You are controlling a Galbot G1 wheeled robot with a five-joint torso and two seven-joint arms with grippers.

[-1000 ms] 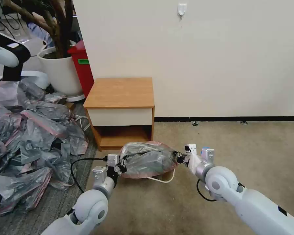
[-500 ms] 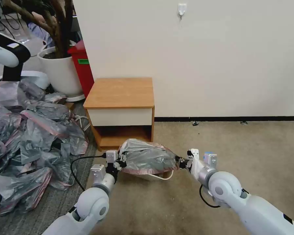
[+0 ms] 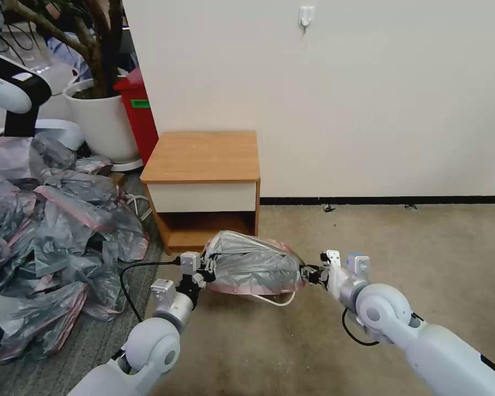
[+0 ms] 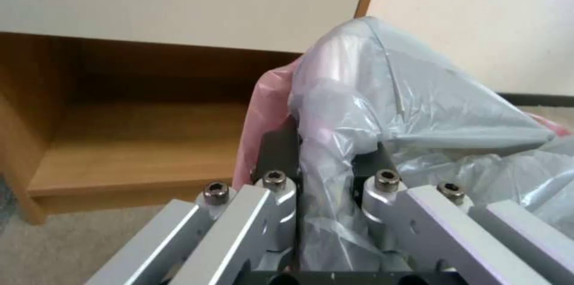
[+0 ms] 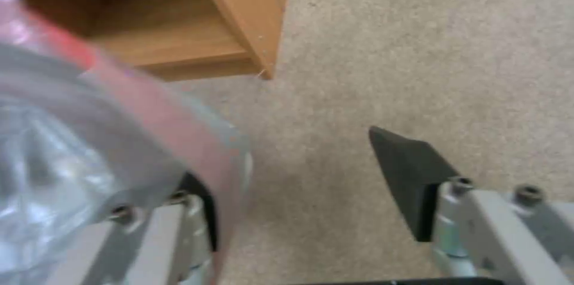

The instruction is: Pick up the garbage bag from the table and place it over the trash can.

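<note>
The grey garbage bag (image 3: 253, 267) with its pink band is stretched over the trash can, whose cream rim (image 3: 275, 300) peeks out below it, on the carpet in front of the table (image 3: 203, 157). My left gripper (image 3: 208, 269) is at the bag's left end. In the left wrist view the left gripper (image 4: 326, 150) is shut on a fold of the garbage bag (image 4: 406, 97). My right gripper (image 3: 309, 273) is at the bag's right end. In the right wrist view the right gripper (image 5: 287, 159) stands open, with the pink band of the garbage bag (image 5: 150, 110) draped over one finger.
A big heap of similar grey-pink bags (image 3: 49, 231) lies on the floor at left. A red bin (image 3: 140, 110) and a white plant pot (image 3: 102, 118) stand behind it by the wall. Bare carpet (image 3: 423, 247) stretches to the right.
The right gripper has moved right and down, pulling the bag wider and lower over the can. Less of the can's side shows. The left gripper has shifted only slightly.
</note>
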